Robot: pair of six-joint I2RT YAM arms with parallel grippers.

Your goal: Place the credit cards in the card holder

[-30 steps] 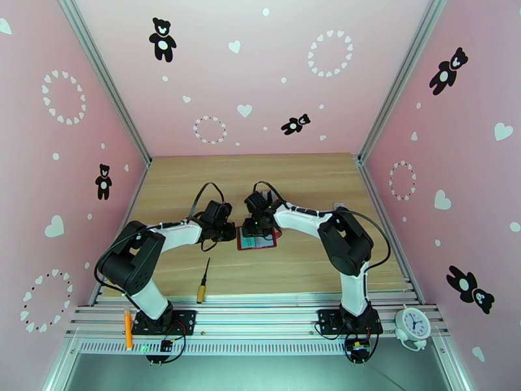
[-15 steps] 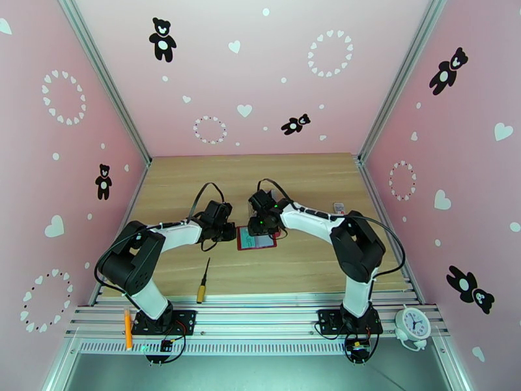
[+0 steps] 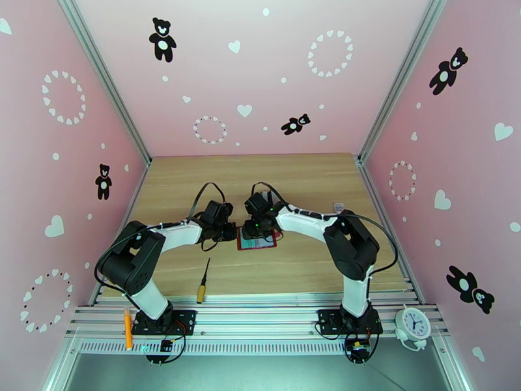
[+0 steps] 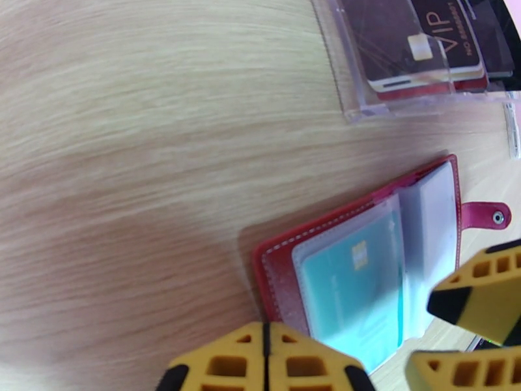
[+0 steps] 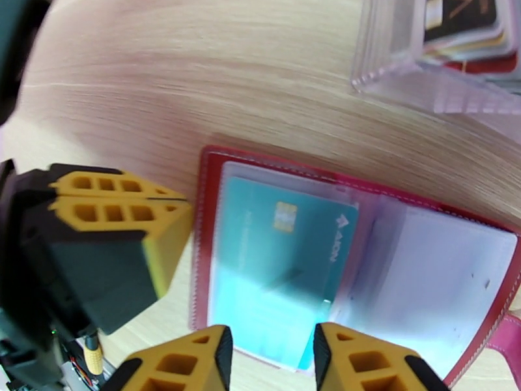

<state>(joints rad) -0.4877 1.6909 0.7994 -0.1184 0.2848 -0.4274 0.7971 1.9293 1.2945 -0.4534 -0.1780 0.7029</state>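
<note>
Teal plastic credit card (image 5: 273,255) sleeved in open dark red leather card holder (image 5: 203,242); left gripper (image 4: 264,340) jaws shut (empty), right gripper (image 5: 268,347) jaws slightly parted, empty.

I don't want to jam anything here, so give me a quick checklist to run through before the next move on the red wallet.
1. Dark red leather-like folding wallet open and flat on the wooden table: ok.
2. Left hand shut, at the wallet's left edge: ok.
3. Right hand open, one finger on each side of the teal plastic card's near edge: ok.
4. Teal card pushed fully home: cannot tell.
5. All cards in the wallet: not ok; black cards sit in the clear plastic rack.
</note>
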